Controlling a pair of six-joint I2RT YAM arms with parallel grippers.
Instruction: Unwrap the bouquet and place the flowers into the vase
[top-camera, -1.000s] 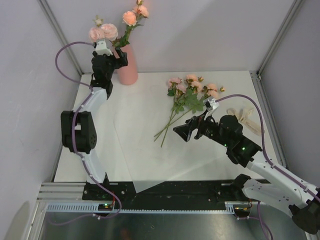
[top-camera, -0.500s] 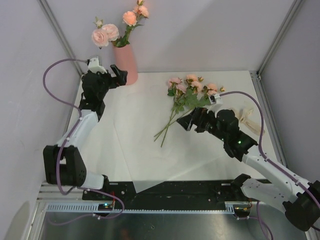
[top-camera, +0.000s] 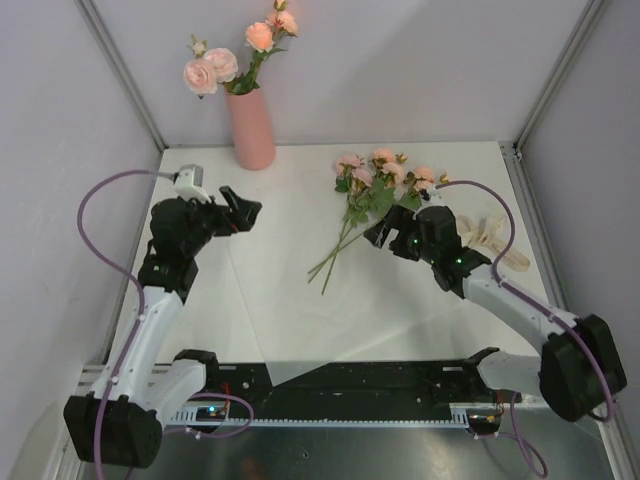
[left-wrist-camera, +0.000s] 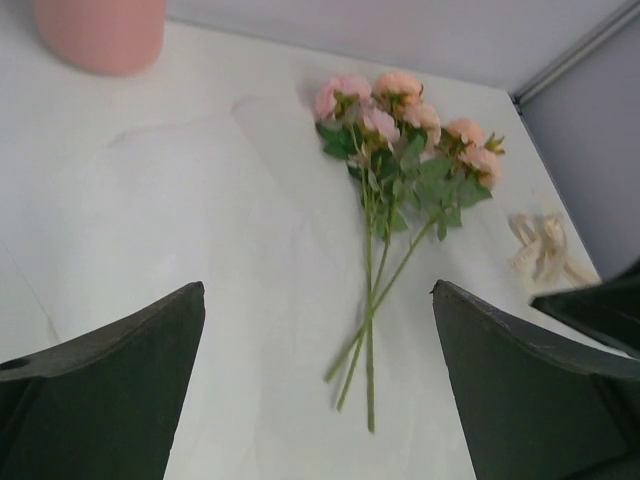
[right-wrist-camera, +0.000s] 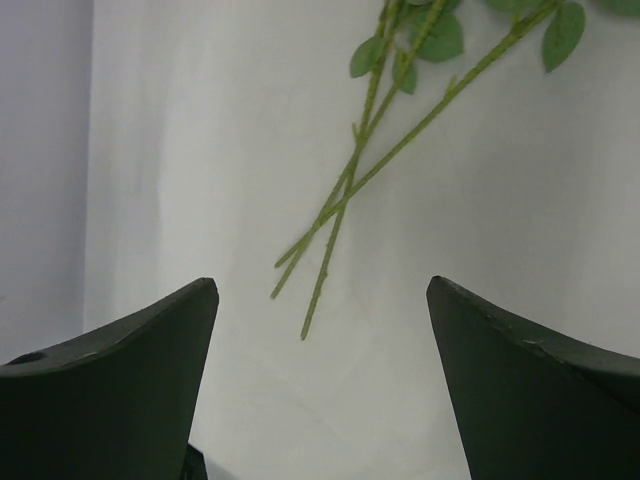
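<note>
At the back left of the table, the vase already holds a few roses, left gripper wide open and empty in front of it. Mid-table the other flowers lie loose: light, floppy, crushable, so I'd pinch the thin stems low down; right gripper hovers wide open just beside them. No labels or writing anywhere.
</note>
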